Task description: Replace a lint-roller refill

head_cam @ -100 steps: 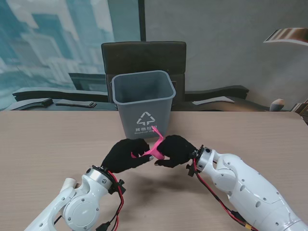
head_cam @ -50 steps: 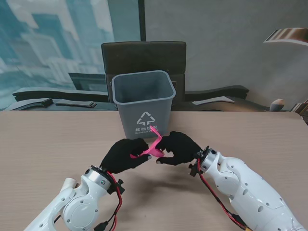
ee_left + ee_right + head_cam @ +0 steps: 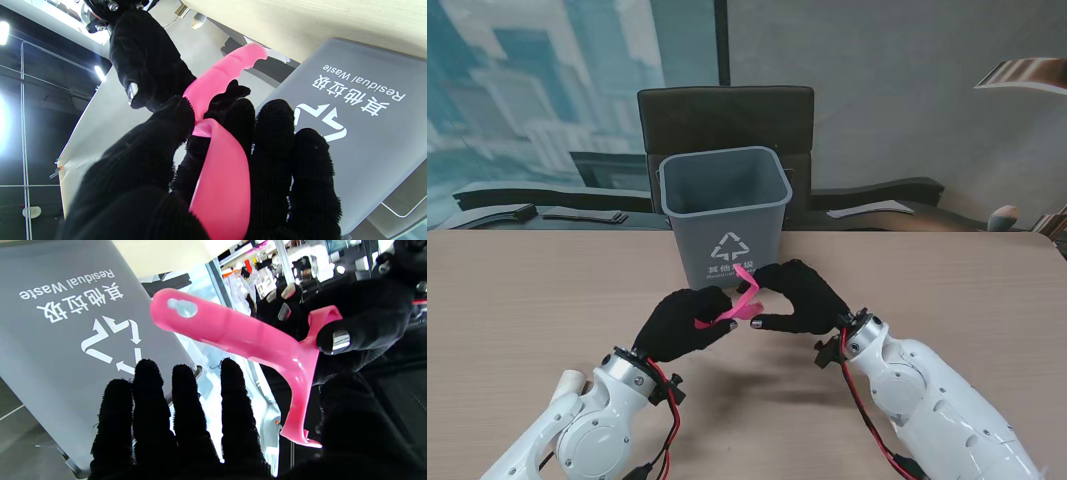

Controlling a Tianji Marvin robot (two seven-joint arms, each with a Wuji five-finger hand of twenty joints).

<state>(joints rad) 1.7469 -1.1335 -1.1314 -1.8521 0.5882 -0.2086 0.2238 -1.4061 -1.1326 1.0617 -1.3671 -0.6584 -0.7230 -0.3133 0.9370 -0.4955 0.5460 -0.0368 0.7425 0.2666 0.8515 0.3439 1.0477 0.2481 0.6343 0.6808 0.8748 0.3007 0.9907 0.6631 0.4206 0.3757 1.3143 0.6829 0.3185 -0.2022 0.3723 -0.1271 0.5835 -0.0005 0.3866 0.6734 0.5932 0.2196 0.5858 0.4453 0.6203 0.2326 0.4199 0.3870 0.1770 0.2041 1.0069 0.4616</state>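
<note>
A pink lint-roller handle (image 3: 744, 296) with its bare bent frame is held over the table just in front of the grey bin. My left hand (image 3: 682, 322) is shut on the frame end (image 3: 220, 186), thumb and fingers pinching it. The handle (image 3: 230, 328), with a hanging hole at its tip, points right and down toward my right hand. My right hand (image 3: 797, 297) hovers just right of the handle. Its fingers (image 3: 186, 413) are spread and extended and hold nothing. In the left wrist view the right hand (image 3: 146, 60) sits beside the handle (image 3: 227, 71).
A grey waste bin (image 3: 725, 205) marked "Residual Waste" (image 3: 66, 323) stands open on the table (image 3: 527, 300) directly beyond both hands. A black chair (image 3: 725, 115) sits behind it. Flat dark items (image 3: 577, 214) lie beyond the table's far left edge.
My right hand has let go of the pink handle, opened its fingers and lifted slightly farther from me. The handle stays in my left hand.
</note>
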